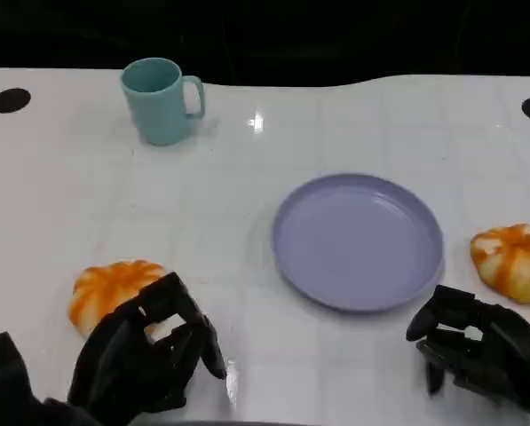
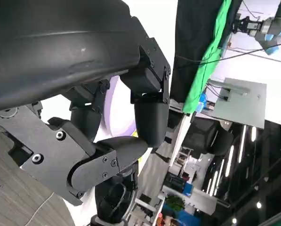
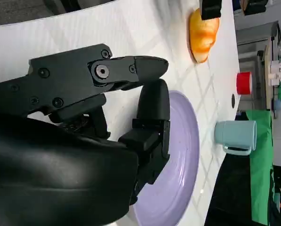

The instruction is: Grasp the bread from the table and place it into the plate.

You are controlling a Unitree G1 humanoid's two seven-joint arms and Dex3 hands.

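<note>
Two orange-and-white breads lie on the white table (image 1: pixel 247 177). One bread (image 1: pixel 109 288) is at the near left, the other bread (image 1: pixel 513 260) at the right edge. The lilac plate (image 1: pixel 358 240) sits bare in the middle. My left hand (image 1: pixel 149 351) hovers just in front of the left bread, its fingers loosely bent and overlapping the bread's near edge, holding nothing. My right hand (image 1: pixel 478 348) is near the front right, below the right bread, fingers closed and bare. The right wrist view shows the plate (image 3: pixel 178 155) under the fingers (image 3: pixel 152 106) and the left bread (image 3: pixel 204 33) beyond.
A teal mug (image 1: pixel 162 98) stands at the back left, also in the right wrist view as the mug (image 3: pixel 236 135). Black round holes (image 1: pixel 11 99) mark the table's far corners. A red cup (image 3: pixel 244 82) stands beyond the table. The plate (image 2: pixel 121 108) shows past my left fingers.
</note>
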